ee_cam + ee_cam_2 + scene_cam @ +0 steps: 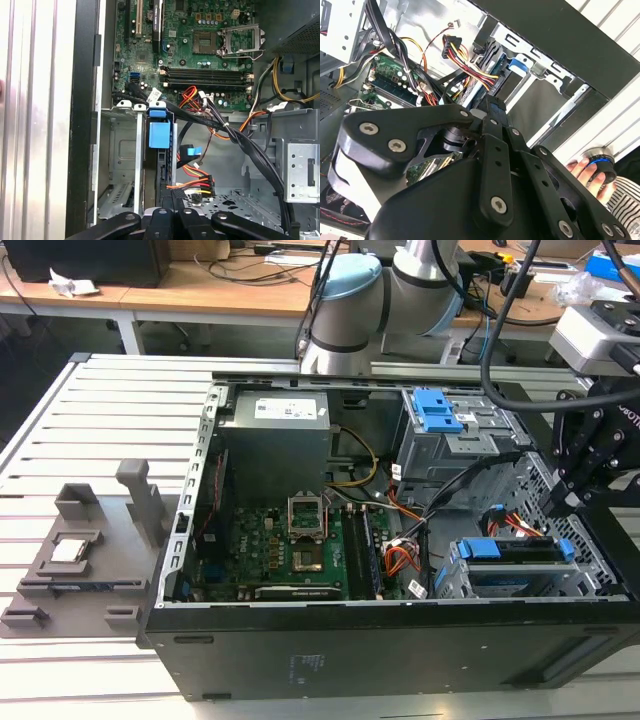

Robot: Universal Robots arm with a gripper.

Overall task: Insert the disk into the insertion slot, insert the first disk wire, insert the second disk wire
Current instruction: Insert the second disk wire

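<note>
**Exterior view.** An open black tower case lies on a slatted aluminium table. The disk, in its bright blue plastic carrier, sits in the insertion slot, a low cage of perforated sheet metal in the corner of the case at the exterior view's right. The gripper hangs just above that corner. A taller grey cage with blue latches stands behind it, and a grey moulded fixture rests on the table, right beside the case.

**First wrist view.** The disk is seen edge-on, upright between thin folded steel walls of the slot. A bundle of red, yellow and orange wires ends in a black connector just beside the disk's near end, and a green motherboard lies beyond. The black, bolted fingers of the gripper lie side by side with hardly a gap. Nothing shows pinched between them.

**Second wrist view.** The gripper points into the narrow bay. Outside the case wall, a person's hand touches a round blue-ringed knob.

**Clearance.** Loose cables crowd one flank of the slot, and the case wall bounds the other.
</note>
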